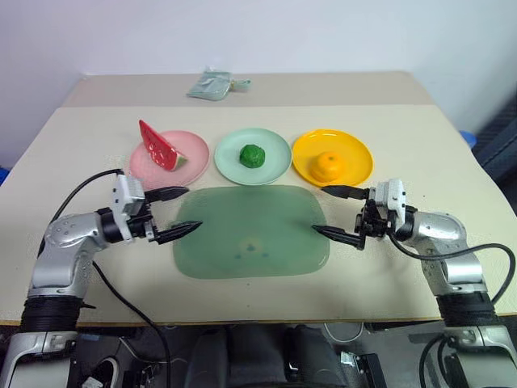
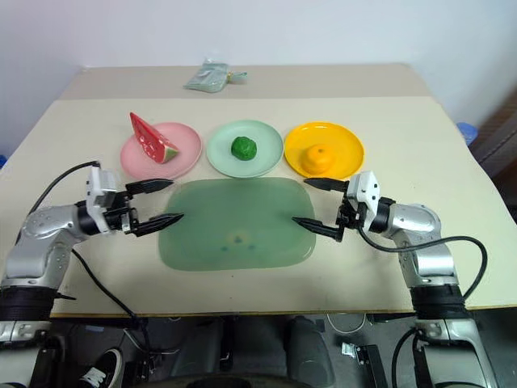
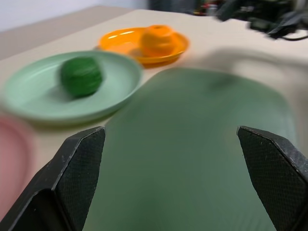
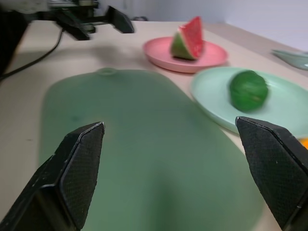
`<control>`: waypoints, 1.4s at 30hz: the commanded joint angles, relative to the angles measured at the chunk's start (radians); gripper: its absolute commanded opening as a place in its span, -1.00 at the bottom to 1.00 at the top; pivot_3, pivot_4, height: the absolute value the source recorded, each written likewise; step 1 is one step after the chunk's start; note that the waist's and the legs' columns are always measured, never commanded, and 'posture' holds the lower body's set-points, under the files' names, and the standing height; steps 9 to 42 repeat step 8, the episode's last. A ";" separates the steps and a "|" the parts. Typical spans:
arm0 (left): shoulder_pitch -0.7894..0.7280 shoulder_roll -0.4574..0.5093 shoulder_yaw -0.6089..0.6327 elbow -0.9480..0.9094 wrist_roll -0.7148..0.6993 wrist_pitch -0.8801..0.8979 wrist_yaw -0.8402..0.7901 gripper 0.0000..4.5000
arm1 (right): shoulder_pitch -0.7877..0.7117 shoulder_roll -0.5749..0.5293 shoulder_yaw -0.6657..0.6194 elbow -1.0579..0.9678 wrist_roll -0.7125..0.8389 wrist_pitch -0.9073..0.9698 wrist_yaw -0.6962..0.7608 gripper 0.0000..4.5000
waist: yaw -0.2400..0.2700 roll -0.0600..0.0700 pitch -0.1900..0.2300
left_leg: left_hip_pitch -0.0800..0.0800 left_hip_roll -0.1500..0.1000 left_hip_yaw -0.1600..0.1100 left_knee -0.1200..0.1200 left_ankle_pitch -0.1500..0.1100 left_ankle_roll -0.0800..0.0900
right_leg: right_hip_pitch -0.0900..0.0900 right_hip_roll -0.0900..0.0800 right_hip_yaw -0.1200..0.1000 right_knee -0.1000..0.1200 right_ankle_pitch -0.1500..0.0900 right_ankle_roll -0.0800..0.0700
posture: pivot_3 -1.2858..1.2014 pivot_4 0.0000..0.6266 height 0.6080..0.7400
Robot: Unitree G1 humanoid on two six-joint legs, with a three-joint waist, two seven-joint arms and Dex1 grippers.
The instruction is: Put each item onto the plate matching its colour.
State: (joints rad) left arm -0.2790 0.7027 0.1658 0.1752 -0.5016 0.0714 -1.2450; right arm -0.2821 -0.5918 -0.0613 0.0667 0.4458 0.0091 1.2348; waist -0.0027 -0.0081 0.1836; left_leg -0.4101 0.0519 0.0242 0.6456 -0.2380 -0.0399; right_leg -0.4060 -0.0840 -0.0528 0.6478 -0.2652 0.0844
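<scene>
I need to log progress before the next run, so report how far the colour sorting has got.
Done: the watermelon wedge sits on the pink plate, the dark-green vegetable on the mint plate, the orange fruit on the yellow-orange plate. In hand: nothing; the left end effector and right end effector are open and empty at either side of the green mat. Left: no item looks unsorted.

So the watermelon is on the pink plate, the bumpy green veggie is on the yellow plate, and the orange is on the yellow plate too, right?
Not quite. The bumpy green veggie sits on the mint green plate, not the yellow plate; the left eye view shows it. The watermelon is on the pink plate and the orange on the yellow one, as you said.
</scene>
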 commanded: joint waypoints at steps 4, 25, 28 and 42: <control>-0.058 0.018 0.043 0.041 -0.003 -0.048 -0.025 1.00 | 0.039 -0.008 -0.039 -0.037 0.002 -0.043 -0.033 0.98 | 0.016 0.000 0.000 | 0.000 0.000 0.001 0.001 0.000 0.000 | 0.000 0.000 0.000 0.000 0.000 0.000 | 0.03 -0.52 1.00; -0.079 0.014 0.030 0.082 0.019 -0.070 -0.043 1.00 | 0.024 0.000 -0.042 -0.031 0.000 -0.055 -0.066 0.98 | 0.015 0.000 0.000 | 0.000 0.000 0.001 0.001 0.000 0.000 | 0.000 0.000 0.000 0.000 0.000 0.000 | 0.03 -0.52 1.00; -0.079 0.014 0.030 0.082 0.019 -0.070 -0.043 1.00 | 0.024 0.000 -0.042 -0.031 0.000 -0.055 -0.066 0.98 | 0.015 0.000 0.000 | 0.000 0.000 0.001 0.001 0.000 0.000 | 0.000 0.000 0.000 0.000 0.000 0.000 | 0.03 -0.52 1.00; -0.079 0.014 0.030 0.082 0.019 -0.070 -0.043 1.00 | 0.024 0.000 -0.042 -0.031 0.000 -0.055 -0.066 0.98 | 0.015 0.000 0.000 | 0.000 0.000 0.001 0.001 0.000 0.000 | 0.000 0.000 0.000 0.000 0.000 0.000 | 0.03 -0.52 1.00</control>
